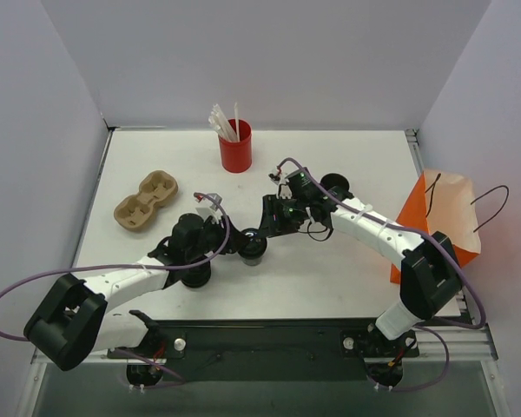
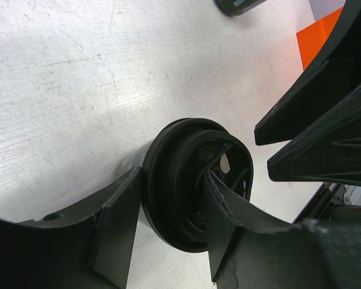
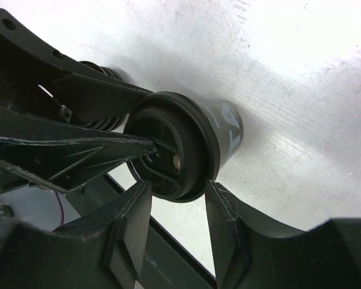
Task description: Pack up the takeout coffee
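Observation:
One takeout coffee cup point(image 1: 253, 249), black with a round black lid, stands on the white table between both arms. My left gripper point(image 1: 240, 243) is part open at its lid. In the left wrist view one finger point(image 2: 117, 223) presses the lid's rim and the other overlaps the lid of the cup point(image 2: 174, 150). My right gripper point(image 1: 266, 228) reaches in from the far side. In the right wrist view it point(image 3: 178, 185) stands open around the lid of the cup point(image 3: 219, 129), with a gap on one side. The orange paper bag point(image 1: 438, 221) stands at the right edge.
A brown pulp cup carrier point(image 1: 145, 200) lies at the left. A red cup of white straws point(image 1: 235, 143) stands at the back. A ribbed stack of black lids point(image 3: 99, 66) sits behind the left fingers. Another round black item point(image 1: 334, 184) lies beyond the right gripper.

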Available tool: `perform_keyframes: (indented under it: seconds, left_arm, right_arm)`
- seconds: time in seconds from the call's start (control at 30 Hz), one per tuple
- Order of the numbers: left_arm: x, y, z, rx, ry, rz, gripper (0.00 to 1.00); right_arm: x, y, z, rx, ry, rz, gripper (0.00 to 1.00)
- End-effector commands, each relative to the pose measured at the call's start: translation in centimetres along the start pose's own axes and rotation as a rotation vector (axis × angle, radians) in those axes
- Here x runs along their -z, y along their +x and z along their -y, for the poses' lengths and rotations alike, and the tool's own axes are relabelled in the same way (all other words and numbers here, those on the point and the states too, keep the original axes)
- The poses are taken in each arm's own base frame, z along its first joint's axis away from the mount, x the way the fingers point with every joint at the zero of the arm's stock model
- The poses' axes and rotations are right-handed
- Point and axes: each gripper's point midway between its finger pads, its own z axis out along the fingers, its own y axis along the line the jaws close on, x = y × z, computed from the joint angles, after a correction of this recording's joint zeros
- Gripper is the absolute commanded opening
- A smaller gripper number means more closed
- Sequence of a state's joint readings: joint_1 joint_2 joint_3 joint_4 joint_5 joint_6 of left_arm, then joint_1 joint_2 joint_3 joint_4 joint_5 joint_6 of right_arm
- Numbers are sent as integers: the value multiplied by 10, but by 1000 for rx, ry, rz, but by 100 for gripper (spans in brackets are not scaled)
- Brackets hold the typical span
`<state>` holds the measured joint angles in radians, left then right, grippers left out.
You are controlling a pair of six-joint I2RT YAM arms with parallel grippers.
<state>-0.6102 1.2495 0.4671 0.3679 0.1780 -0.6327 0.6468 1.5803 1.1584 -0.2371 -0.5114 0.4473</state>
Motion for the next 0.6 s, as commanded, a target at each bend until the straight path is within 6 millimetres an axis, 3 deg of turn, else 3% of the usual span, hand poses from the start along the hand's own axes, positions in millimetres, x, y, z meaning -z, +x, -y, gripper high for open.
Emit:
perform_keyframes:
  seconds: [0.0, 0.57]
  left_arm:
    - [14, 55, -50, 11, -186, -151, 53]
    - [18, 77, -69, 38, -240, -176, 49]
  right_arm:
    - [4, 4, 5, -46, 21, 27, 40]
    - [-33, 50, 65, -120, 176, -15, 23]
